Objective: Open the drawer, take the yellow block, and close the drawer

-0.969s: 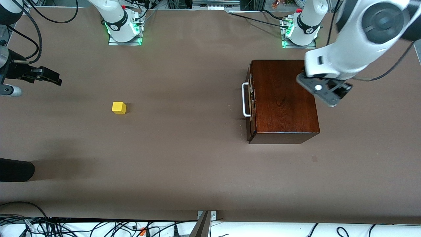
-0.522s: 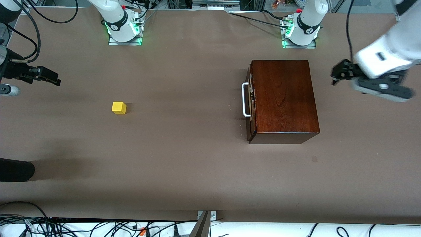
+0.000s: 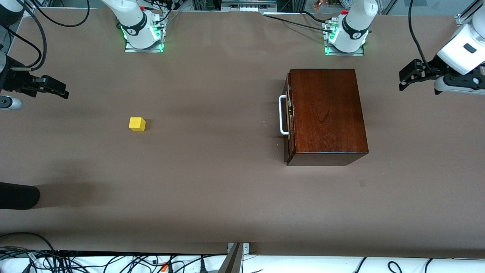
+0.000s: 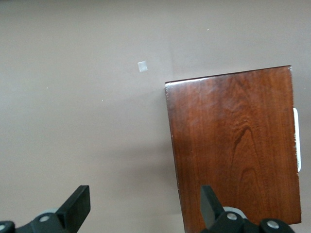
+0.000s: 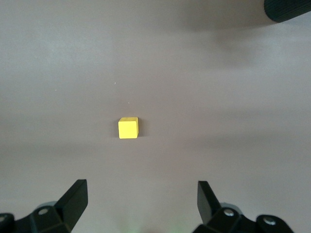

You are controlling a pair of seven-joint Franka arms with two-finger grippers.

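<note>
Front view: the drawer (image 3: pixel 289 113) is seen shut in the glossy mahogany box (image 3: pixel 326 113), its white handle (image 3: pixel 282 115) faced toward the right arm's end. The yellow block (image 3: pixel 136 124) is set on the desk (image 3: pixel 212 182), well apart. The left claw (image 3: pixel 410 77), wide open and empty, has been withdrawn off the box; the right claw (image 3: pixel 51 88), wide open, is held waiting.

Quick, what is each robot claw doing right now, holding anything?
Left end effector: open, holding nothing, over the table beside the wooden box.
Right end effector: open, holding nothing.
</note>
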